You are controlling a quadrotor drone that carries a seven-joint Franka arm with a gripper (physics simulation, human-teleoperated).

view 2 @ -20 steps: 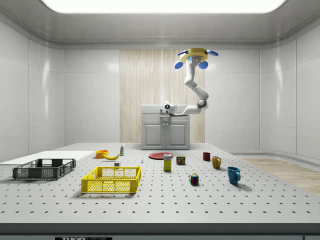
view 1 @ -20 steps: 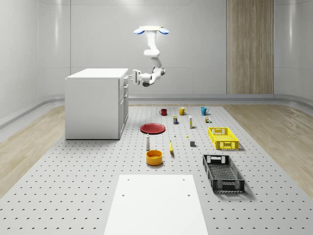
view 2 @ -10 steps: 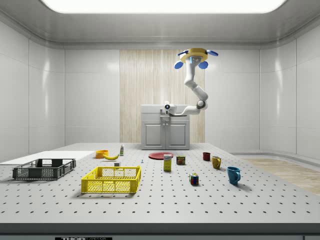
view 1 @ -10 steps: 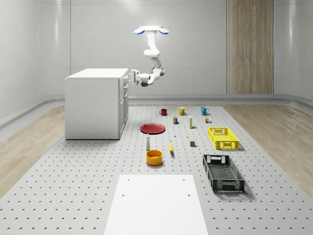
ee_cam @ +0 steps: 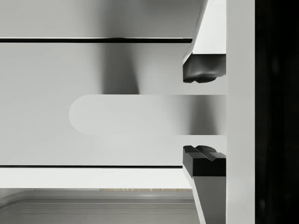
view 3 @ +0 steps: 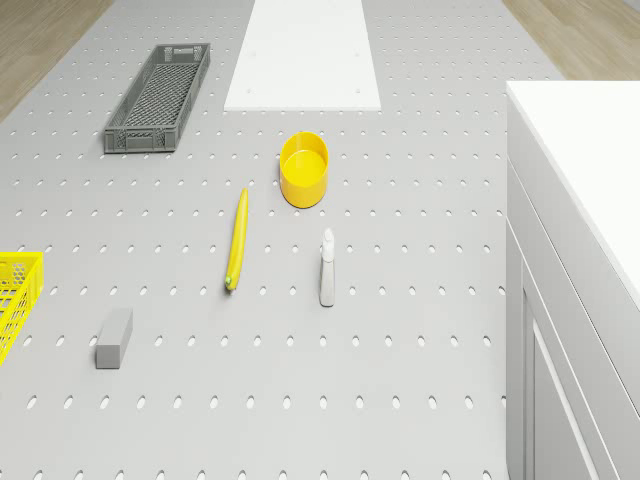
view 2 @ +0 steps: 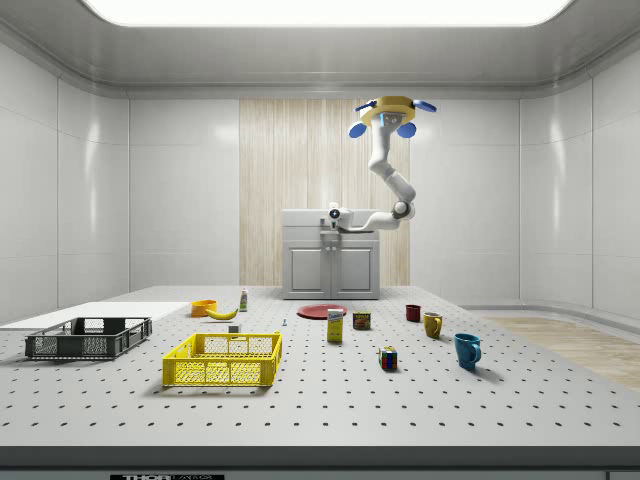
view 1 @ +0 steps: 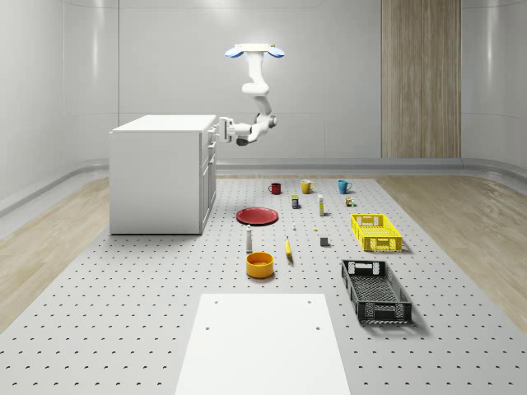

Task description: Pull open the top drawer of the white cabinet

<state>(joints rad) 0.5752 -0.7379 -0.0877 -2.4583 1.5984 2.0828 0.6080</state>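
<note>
The white cabinet [view 1: 156, 174] stands at the whole-scene view's left, and its top drawer front [ee_cam: 93, 70] sits flush. The drone [view 1: 255, 52] hovers high in front of the cabinet, with the arm bent down toward it. My gripper [view 1: 220, 129] is at the top drawer's face, also seen as the gripper [view 2: 335, 214] in the side view. In the wrist view the gripper [ee_cam: 204, 114] is open, and its two fingertips [ee_cam: 204, 71] straddle the drawer's rounded bar handle [ee_cam: 135, 115] with small gaps on both sides.
On the perforated floor in front of the cabinet lie a red plate [view 1: 257, 216], an orange bowl [view 3: 304, 168], a banana [view 3: 236, 240] and a spray bottle [view 3: 327, 266]. Farther off are a yellow crate [view 1: 375, 231], a black crate [view 1: 375, 290], three mugs [view 1: 306, 186] and a white board [view 1: 262, 346].
The gripper has moved a little toward the cabinet's top drawer front. The drone holds its place and the drawer has not moved.
</note>
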